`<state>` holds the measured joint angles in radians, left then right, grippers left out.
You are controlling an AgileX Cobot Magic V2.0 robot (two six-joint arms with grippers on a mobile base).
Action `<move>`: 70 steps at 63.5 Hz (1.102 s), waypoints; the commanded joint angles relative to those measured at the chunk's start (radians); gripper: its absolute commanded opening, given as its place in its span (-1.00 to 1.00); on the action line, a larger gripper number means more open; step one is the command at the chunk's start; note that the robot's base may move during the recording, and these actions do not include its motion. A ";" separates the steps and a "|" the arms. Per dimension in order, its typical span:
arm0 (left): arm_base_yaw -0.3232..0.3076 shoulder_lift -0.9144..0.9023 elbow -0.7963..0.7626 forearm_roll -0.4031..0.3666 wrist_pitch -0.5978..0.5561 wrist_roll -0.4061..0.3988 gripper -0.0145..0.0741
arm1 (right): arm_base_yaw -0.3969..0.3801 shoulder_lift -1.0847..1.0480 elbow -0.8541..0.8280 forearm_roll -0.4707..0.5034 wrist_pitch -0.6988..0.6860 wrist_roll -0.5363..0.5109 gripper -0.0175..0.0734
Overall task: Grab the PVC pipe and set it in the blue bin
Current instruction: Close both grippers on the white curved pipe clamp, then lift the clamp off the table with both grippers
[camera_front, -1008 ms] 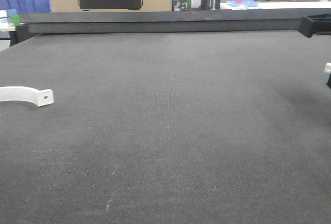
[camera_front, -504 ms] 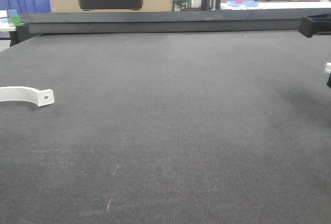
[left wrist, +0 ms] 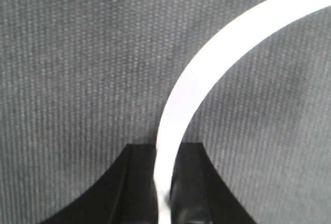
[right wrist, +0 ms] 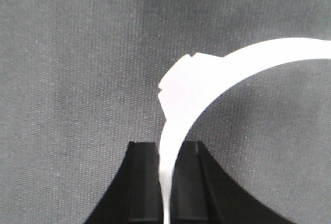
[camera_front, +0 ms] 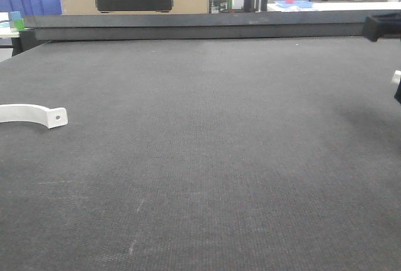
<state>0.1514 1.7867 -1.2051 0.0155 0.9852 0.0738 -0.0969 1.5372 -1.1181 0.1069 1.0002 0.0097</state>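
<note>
Left gripper [left wrist: 164,151] clamped on PVC pipe [left wrist: 207,61], arch curving away right. Front view: pipe [camera_front: 25,112] on grey table [camera_front: 219,158], far left edge, holed tab pointing right. Right gripper [right wrist: 166,149] pinching second white strip [right wrist: 191,87].

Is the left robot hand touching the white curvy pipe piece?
Touching. The left wrist view shows the PVC pipe running down between the left gripper's two black fingers, pressed against both.
</note>
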 commanded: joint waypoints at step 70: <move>-0.246 -0.996 0.467 0.000 -0.660 -0.180 -0.92 | 0.000 -0.770 0.353 -0.006 -0.550 -0.072 -0.96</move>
<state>-0.0870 0.8769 -0.7572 0.0144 0.3741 -0.1066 -0.0969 0.8288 -0.7886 0.1069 0.4920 -0.0490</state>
